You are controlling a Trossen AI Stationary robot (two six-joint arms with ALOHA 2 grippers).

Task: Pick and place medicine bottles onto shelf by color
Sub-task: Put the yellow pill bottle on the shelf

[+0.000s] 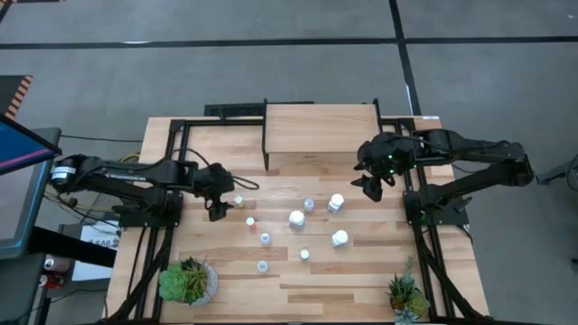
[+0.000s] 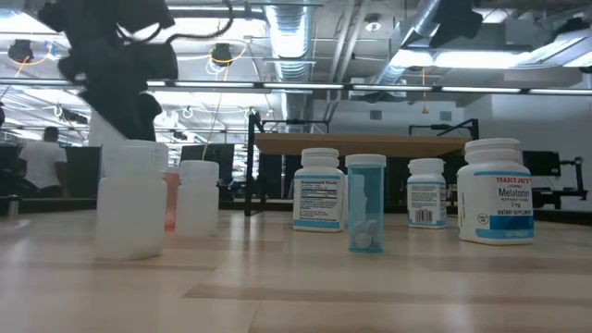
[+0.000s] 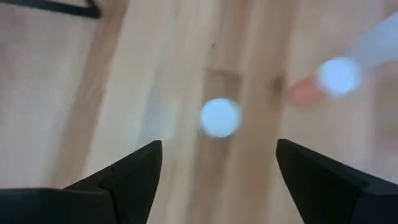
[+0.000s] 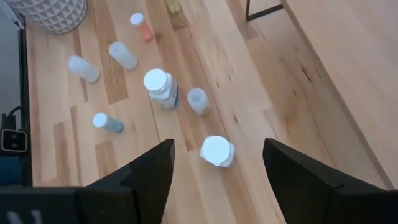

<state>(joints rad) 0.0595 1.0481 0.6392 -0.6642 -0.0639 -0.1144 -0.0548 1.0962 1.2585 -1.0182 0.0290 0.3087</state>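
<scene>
Several small white-capped medicine bottles stand on the wooden table (image 1: pixel 226 289) in front of the shelf (image 1: pixel 321 135), a light-wood board on black legs at the far middle. My left gripper (image 1: pixel 218 210) is open above the table's left side. A tiny bottle (image 1: pixel 238 199) stands just right of it, and its cap (image 3: pixel 220 117) shows between and beyond the fingers (image 3: pixel 217 146). An orange-bodied bottle (image 3: pixel 339 74) stands close by. My right gripper (image 1: pixel 371 190) is open and raised near the shelf's right front corner, with a larger white bottle (image 4: pixel 216 150) ahead of its fingers (image 4: pixel 217 146).
Two potted green plants stand at the near edge, one at the left (image 1: pixel 187 280) and one at the right (image 1: pixel 406 296). Black frame bars (image 1: pixel 172 162) run along both sides of the table. In the low view the bottles (image 2: pixel 319 190) stand upright in a loose row before the shelf (image 2: pixel 370 143).
</scene>
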